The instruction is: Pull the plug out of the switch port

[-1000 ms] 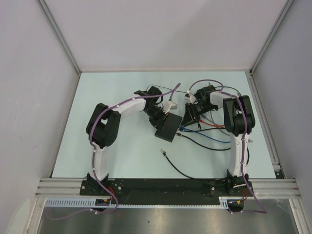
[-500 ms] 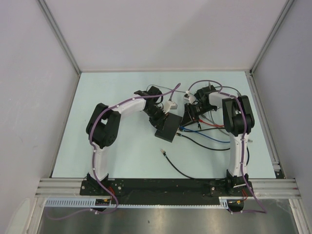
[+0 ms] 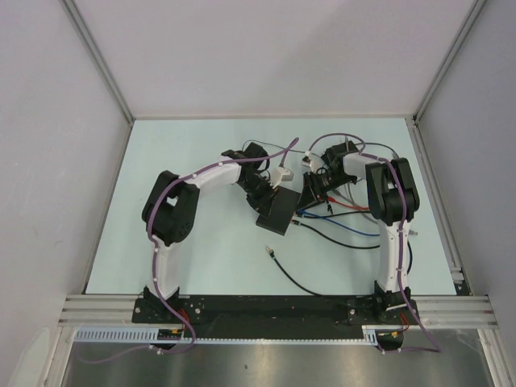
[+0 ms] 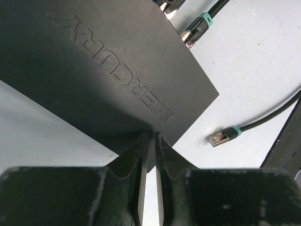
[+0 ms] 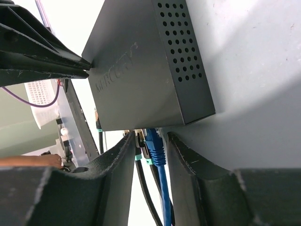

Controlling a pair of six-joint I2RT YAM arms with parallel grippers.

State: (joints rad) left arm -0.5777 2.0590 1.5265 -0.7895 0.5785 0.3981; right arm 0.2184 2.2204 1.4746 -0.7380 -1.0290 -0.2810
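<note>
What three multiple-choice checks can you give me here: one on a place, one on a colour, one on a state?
1. Where is the blue plug?
A. loose on the table
B. between the fingers of the right gripper, at the edge of the black box
C. on top of the box

2. What colour is the boot on the unplugged plug lying on the table?
A. red
B. yellow
C. teal

3. How does the left gripper stand?
A. closed on the box's edge
B. wide open above the box
C. around a cable

Answers:
1 B: the right wrist view shows a finger on either side of it.
2 C: the left wrist view shows a teal band behind the clear connector.
3 A: its fingertips meet at the box's edge with only a slit between them.
</note>
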